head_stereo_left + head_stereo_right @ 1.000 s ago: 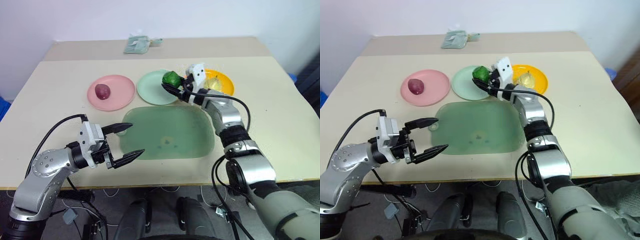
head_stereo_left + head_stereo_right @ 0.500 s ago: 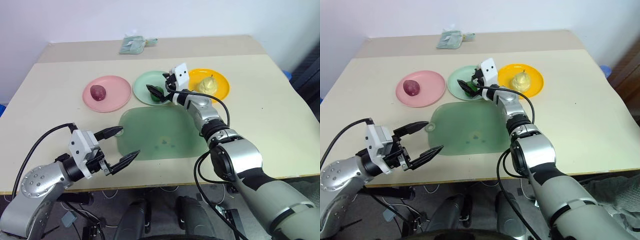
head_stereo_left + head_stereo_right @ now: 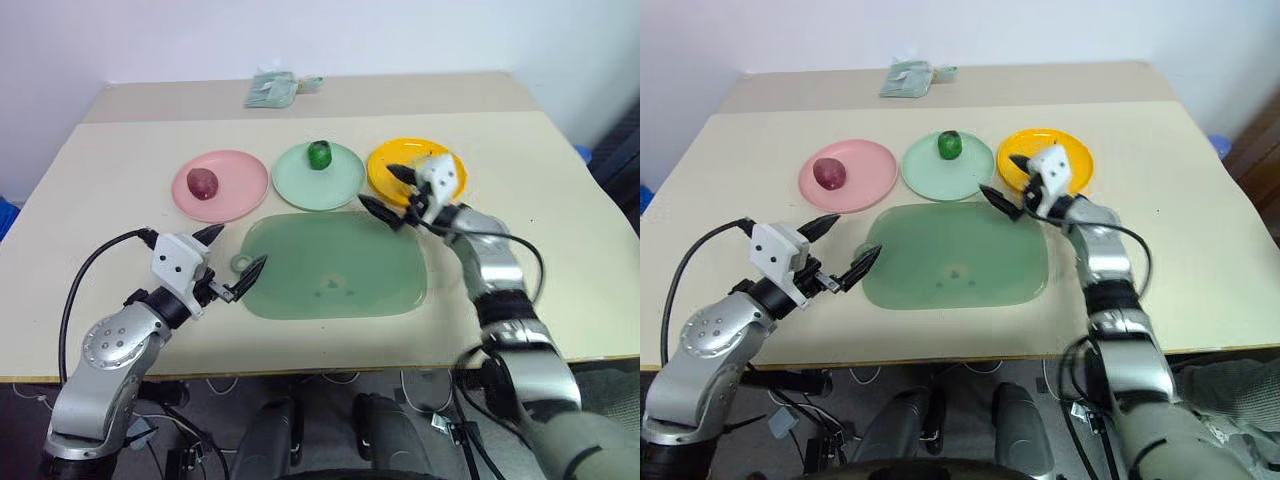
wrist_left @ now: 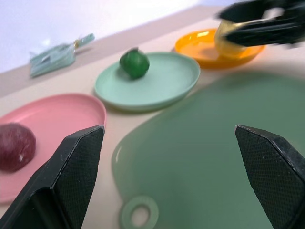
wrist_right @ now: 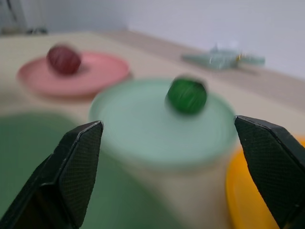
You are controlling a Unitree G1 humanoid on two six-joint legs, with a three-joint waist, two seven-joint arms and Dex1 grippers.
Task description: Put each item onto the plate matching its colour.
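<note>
Now the green piece sits on the mint plate, the purple piece on the pink plate — left of it. Right gripper hangs empty, fingers apart, by the orange plate; left gripper gapes wide near the green board.
</note>
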